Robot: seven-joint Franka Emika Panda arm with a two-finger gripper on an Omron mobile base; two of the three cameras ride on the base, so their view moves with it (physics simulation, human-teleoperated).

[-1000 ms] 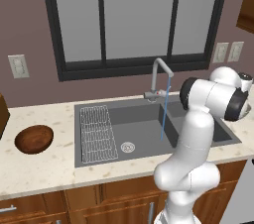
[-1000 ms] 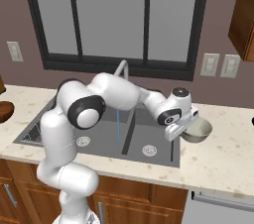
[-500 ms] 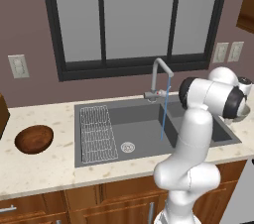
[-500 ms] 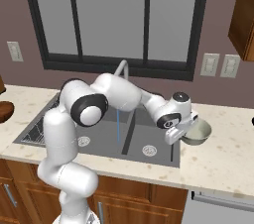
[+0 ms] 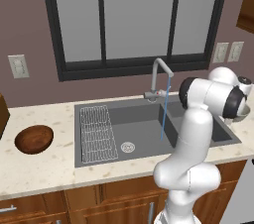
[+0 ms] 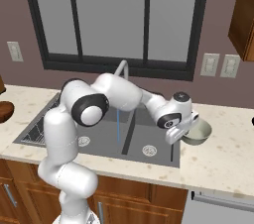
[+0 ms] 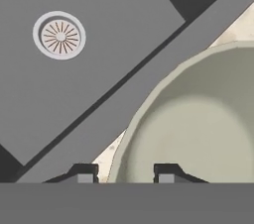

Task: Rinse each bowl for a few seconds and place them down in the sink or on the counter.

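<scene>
Counter [image 6: 225, 156] right of sink [image 6: 149, 139]: jaws straddle grey-green bowl [image 6: 197, 133] rim; no legible writing.

We see open counter [image 6: 233, 163] right of the pale bowl [image 6: 196, 133]. To its left, the sink [image 6: 149, 139] basin lies open; the faucet [image 6: 122, 68] and water stream [image 6: 118, 125] stand mid-sink.

brown bowl [image 5: 34, 139]: wood-look, matt | grey-green bowl [image 7: 198, 119]: smooth, matt | sink [image 5: 144, 134]: dark, matt | desk [image 5: 44, 168]: speckled stone
</scene>
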